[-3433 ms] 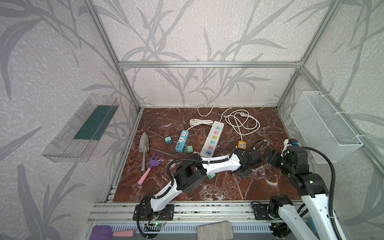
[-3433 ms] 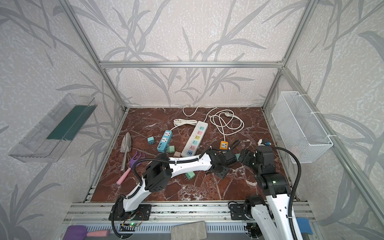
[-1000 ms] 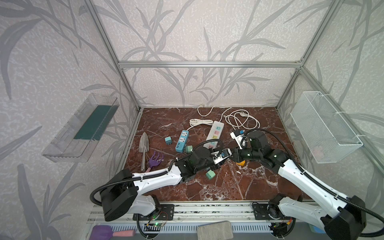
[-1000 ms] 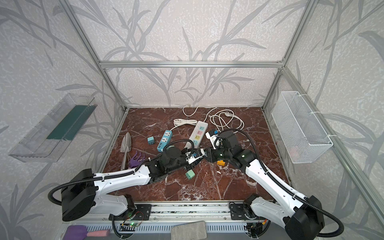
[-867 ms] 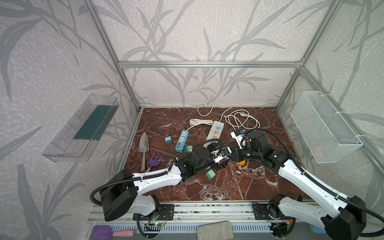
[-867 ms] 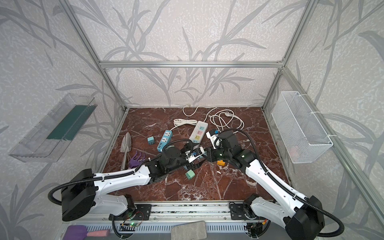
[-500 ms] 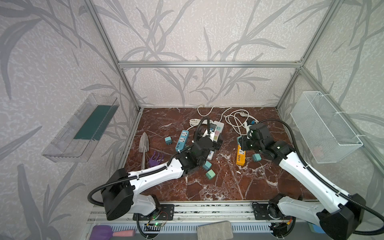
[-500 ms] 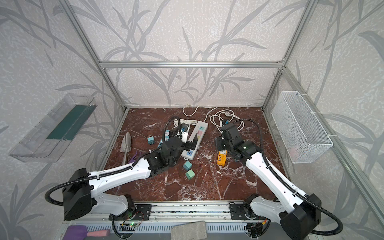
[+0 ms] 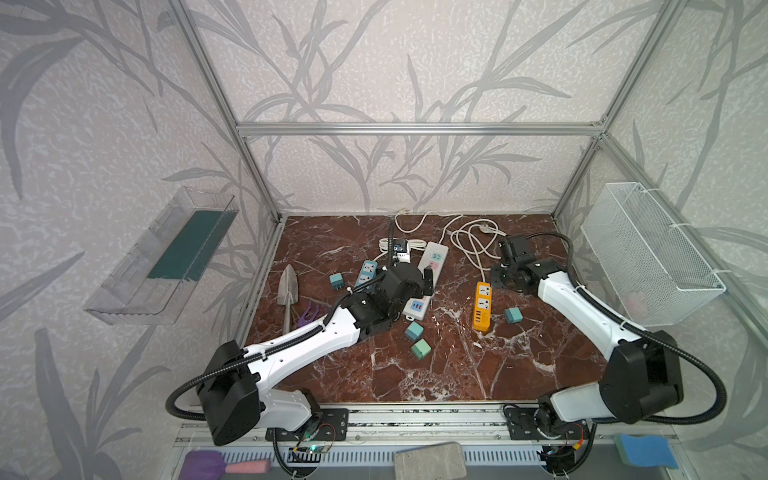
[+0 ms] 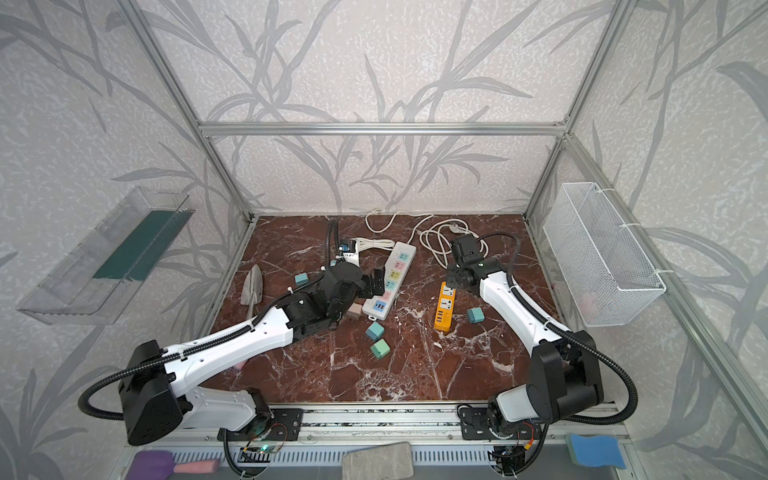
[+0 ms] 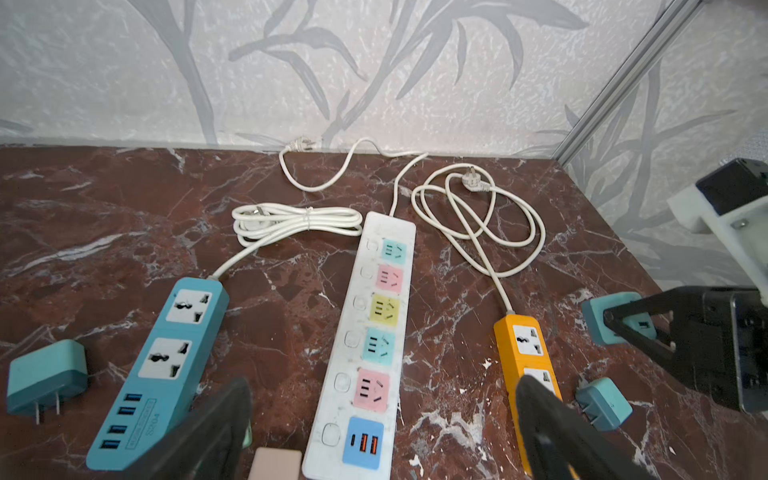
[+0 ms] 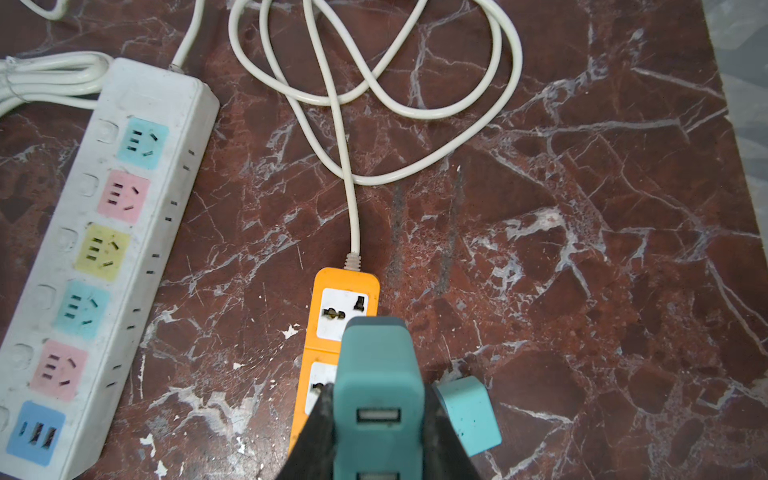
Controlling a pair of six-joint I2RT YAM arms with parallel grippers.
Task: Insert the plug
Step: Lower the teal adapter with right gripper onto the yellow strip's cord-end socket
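Both drawn apart since meeting mid-table a second ago. Left gripper [image 11: 382, 386] now spread wide and empty, high over the white power strip [image 11: 374, 316], forearm stretched forward. Right gripper [image 12: 378, 415] clamped on the teal USB plug [image 12: 378, 365], poised over the orange power strip [image 12: 347, 307], wrist angled down.

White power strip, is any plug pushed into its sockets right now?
No, the left wrist view shows every coloured socket on the white power strip empty, with no plug in it.
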